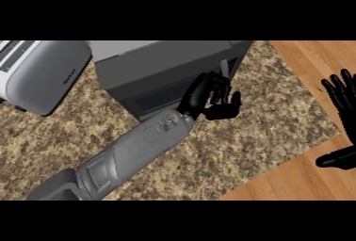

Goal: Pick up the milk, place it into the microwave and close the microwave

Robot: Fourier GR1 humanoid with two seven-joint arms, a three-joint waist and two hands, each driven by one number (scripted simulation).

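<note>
The dark grey microwave (160,66) stands at the top middle of the counter, and its door looks shut. My left forearm comes in from the lower left. My left hand (211,95) lies against the microwave's front right corner, fingers curled and thumb spread below them, holding nothing. No milk shows anywhere in the view; if it is inside the microwave, it is hidden. My right hand (343,96) rests open at the right edge, fingers up, well away from the microwave.
A silver toaster (42,75) sits at the upper left beside the microwave. The speckled stone counter (230,150) ends at the right, with wooden floor (299,179) beyond its edge.
</note>
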